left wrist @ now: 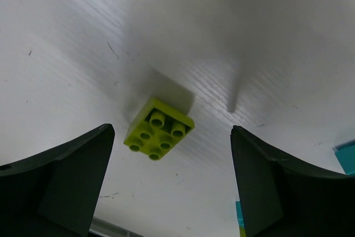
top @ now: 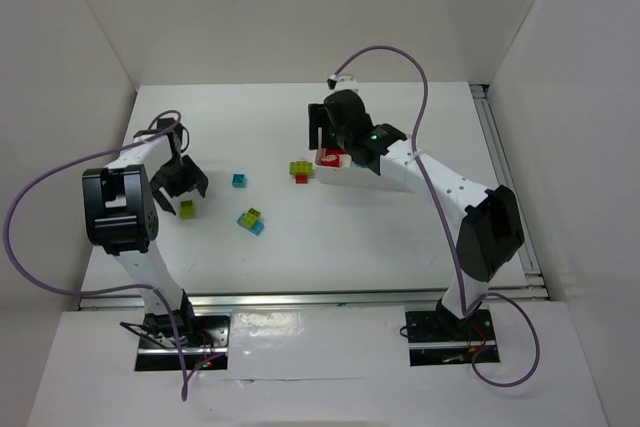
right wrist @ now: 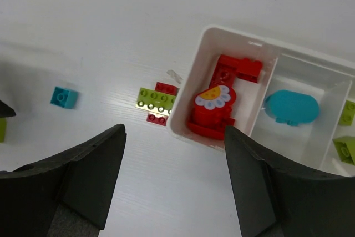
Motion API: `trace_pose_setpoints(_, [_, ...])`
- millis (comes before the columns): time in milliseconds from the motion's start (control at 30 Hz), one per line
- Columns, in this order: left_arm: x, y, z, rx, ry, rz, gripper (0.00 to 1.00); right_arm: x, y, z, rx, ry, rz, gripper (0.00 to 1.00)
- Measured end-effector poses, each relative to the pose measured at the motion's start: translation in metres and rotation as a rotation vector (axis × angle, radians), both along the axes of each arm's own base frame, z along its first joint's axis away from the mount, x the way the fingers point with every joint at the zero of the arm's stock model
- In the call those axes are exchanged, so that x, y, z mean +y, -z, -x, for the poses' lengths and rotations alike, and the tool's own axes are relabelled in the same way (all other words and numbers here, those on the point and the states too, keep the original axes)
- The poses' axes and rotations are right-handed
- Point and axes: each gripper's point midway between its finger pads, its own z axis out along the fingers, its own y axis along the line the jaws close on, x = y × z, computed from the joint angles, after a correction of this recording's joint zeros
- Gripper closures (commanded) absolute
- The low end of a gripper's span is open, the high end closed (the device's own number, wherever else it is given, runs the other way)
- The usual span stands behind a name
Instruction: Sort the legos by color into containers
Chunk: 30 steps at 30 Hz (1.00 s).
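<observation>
A yellow-green lego (left wrist: 159, 129) lies studs-up on the table, just ahead of my left gripper (left wrist: 172, 181), which stands open above it with nothing between its fingers. In the top view that lego (top: 187, 209) sits just below the left gripper (top: 183, 190). My right gripper (right wrist: 175, 176) is open and empty, hovering by the left end of the white container tray (right wrist: 188, 81). Red legos (right wrist: 219, 101) fill its left compartment, a rounded cyan one (right wrist: 291, 106) lies in the middle, and yellow-green ones (right wrist: 346, 148) sit at the right.
A yellow-green-on-red stack (right wrist: 157, 99) rests against the tray's outer left wall. A single cyan brick (top: 240, 180) and a cyan and yellow-green pair (top: 251, 220) lie mid-table. White walls enclose the table on three sides.
</observation>
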Motion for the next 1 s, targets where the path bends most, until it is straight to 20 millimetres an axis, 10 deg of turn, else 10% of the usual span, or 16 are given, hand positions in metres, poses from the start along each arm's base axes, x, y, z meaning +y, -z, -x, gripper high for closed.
trace_pose_setpoints(433, [-0.009,0.019,-0.002,-0.025,0.0,0.084,0.36,-0.042,0.021,-0.012,0.049,0.1,0.045,0.24])
trace_pose_setpoints(667, [-0.016,0.017,-0.003,-0.039,0.033,0.116,0.69,-0.079,0.026,-0.025,0.086,0.198,0.041,0.24])
trace_pose_setpoints(833, [-0.029,-0.002,-0.007,-0.076,0.107,0.133,1.0,-0.164,0.033,-0.048,0.147,0.415,-0.008,0.24])
trace_pose_setpoints(1000, [-0.07,-0.056,-0.047,-0.224,0.295,0.179,1.0,-0.277,0.051,-0.051,0.201,0.681,-0.128,0.36])
